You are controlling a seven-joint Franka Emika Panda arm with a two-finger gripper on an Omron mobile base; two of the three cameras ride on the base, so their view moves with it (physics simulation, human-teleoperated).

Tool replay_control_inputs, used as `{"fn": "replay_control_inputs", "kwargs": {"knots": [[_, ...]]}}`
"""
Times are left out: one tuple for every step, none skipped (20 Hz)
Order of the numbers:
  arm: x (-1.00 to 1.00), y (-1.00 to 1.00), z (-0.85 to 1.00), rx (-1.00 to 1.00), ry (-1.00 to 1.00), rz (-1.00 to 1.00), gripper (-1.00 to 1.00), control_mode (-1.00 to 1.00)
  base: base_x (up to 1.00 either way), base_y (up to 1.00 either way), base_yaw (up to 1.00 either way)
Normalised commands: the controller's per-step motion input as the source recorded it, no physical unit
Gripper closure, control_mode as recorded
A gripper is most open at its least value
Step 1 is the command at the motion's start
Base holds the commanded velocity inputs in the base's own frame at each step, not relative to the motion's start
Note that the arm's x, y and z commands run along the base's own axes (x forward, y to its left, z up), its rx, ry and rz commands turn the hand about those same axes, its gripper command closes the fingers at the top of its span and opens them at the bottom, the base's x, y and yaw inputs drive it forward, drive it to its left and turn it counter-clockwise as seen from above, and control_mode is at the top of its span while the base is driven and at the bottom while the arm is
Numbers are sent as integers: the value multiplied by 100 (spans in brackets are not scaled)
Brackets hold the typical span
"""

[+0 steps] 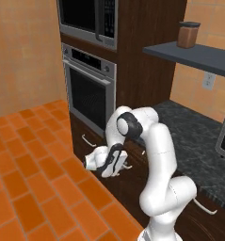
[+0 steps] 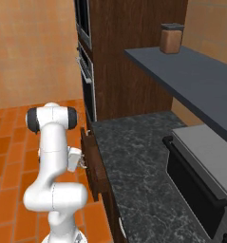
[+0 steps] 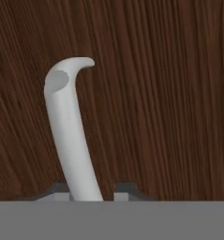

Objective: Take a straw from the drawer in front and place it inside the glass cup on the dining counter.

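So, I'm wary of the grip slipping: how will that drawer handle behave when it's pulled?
The handle looks like a smooth, rounded silver bar, so the fingers flanking it may slide along it. It seems rigid and unlikely to flex. The drawer has a wide wooden front, so it probably resists at first.

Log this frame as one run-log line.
phase: opening drawer | end effector: fingertips either side of silver handle | drawer: front seems closed | straw: not yet retrieved
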Motion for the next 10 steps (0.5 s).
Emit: {"fn": "replay_control_inputs", "kwargs": {"knots": [[-89, 76, 11, 16, 13, 9, 100, -100, 0, 0, 0], [-86, 81, 9, 15, 14, 9, 100, -100, 0, 0, 0], [-84, 87, 11, 15, 15, 9, 100, -100, 0, 0, 0], [-84, 87, 11, 16, 15, 9, 100, -100, 0, 0, 0], [-85, 85, 13, 16, 15, 9, 100, -100, 0, 0, 0], [-84, 84, 13, 17, 15, 9, 100, -100, 0, 0, 0], [-84, 84, 16, 18, 16, 10, 100, -100, 0, 0, 0], [-84, 84, 17, 18, 15, 10, 100, -100, 0, 0, 0], [-84, 85, 19, 18, 15, 9, 100, -100, 0, 0, 0], [-80, 86, 22, 18, 17, 9, 100, -100, 0, 0, 0]]}}
